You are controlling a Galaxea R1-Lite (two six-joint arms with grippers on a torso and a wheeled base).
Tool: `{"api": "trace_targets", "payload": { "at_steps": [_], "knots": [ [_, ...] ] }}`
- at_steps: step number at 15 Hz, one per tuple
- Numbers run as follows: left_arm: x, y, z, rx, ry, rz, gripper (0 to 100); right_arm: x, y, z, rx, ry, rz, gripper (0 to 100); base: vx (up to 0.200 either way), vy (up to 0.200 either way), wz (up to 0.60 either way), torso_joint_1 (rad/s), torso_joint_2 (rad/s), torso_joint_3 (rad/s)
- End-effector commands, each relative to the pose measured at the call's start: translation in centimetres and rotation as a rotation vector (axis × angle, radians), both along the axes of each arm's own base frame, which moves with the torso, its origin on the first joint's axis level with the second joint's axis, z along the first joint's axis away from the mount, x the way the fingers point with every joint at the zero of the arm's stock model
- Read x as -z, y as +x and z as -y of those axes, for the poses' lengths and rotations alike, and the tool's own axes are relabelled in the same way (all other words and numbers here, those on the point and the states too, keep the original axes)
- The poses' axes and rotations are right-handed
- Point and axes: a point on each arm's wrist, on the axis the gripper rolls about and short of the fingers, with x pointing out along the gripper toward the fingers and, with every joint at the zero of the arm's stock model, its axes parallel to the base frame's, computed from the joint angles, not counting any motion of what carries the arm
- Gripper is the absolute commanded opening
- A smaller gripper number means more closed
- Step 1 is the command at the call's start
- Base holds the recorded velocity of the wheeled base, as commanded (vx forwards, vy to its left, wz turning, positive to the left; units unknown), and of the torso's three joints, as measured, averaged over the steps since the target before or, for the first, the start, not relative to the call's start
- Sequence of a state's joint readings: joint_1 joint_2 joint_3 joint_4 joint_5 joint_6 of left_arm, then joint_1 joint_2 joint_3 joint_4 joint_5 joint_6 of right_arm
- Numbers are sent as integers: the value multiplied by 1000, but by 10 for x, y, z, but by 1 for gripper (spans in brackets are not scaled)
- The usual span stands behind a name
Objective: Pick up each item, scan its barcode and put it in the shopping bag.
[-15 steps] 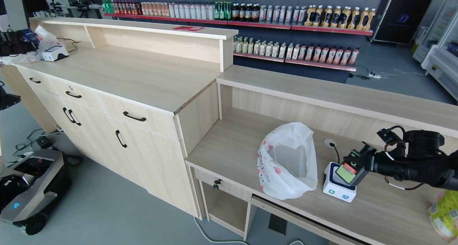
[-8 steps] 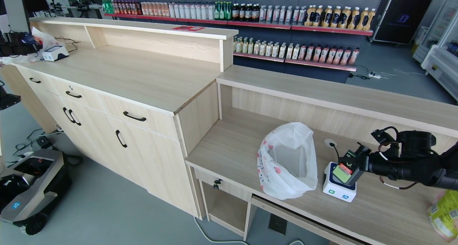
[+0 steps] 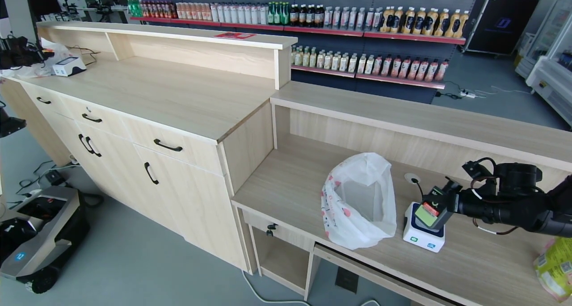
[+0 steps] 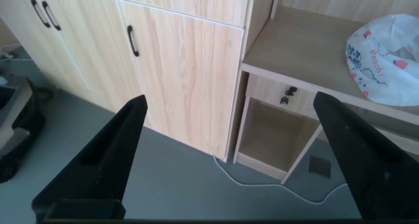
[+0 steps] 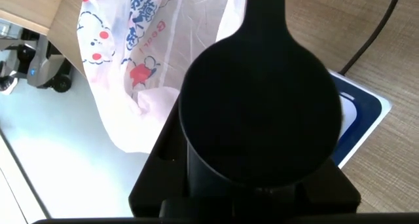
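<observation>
My right gripper [image 3: 441, 204] is shut on a small black container with a green label [image 3: 429, 212] and holds it just above the white and blue scanner [image 3: 422, 240] on the low counter. From the right wrist the container [image 5: 262, 112] blocks most of the sight, with the scanner [image 5: 363, 112] under it and the shopping bag [image 5: 141, 67] beside it. The white shopping bag [image 3: 359, 201] stands open just left of the scanner. My left gripper [image 4: 229, 158] hangs open over the floor in front of the cabinets, with the bag [image 4: 386, 50] far off.
A yellow-green packet [image 3: 554, 268] lies at the counter's right front edge. A cable [image 3: 419, 190] runs from the scanner to a hole in the counter. The raised back ledge [image 3: 402, 114] borders the low counter. A taller cabinet counter [image 3: 156, 91] stands to the left.
My right gripper has shifted left and slightly down with the container, closer over the scanner. Most of the move came early; it has barely moved since.
</observation>
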State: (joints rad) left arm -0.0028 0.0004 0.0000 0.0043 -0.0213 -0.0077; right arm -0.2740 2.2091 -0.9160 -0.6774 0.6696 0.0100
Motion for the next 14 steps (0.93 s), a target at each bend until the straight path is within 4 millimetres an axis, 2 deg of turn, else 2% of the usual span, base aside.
{"api": "trace_targets", "payload": {
  "at_steps": [1,14],
  "knots": [
    [0,0,0,1,0,-1,100,0,1,1,2,1,3,0,0,0,0,0,0,0],
    [0,0,0,1,0,0,100,6,5,-5,-18,13,0,0,0,0,0,0,0,0]
  ]
}}
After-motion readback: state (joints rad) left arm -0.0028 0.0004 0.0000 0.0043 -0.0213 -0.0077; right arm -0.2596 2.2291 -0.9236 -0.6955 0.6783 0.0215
